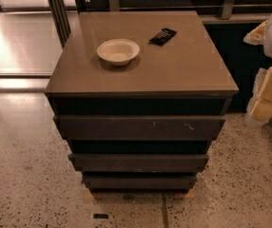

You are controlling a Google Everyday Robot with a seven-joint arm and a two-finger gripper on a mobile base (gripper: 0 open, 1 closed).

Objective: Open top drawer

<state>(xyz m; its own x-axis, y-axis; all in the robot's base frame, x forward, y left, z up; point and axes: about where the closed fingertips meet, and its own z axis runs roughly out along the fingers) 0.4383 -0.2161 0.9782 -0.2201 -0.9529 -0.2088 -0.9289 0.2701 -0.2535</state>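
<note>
- Writing: the dark packet on the cabinet top carries pale marks, too small for me to read. I can make out no other lettering.
- Gripper: it sits at the far right edge of view as pale cream blocks, partly cut off by the frame. It hangs beside the cabinet's right side, well above the top slab's front edge. It touches nothing I can see, and it is wide open.
- Top drawer: the widest of three dark fronts, just under the slab, with a dark band between the two. Small pale scratches show right of centre. It looks shut.
- Middle drawer and bottom drawer sit below it, each narrower than the one above.
- On the slab: a cream bowl left of centre, upright. The packet lies to its right, apart from it, toward the back.
- Speckled floor lies in front of the drawer fronts. Nothing stands between the gripper and the top drawer's right end.
</note>
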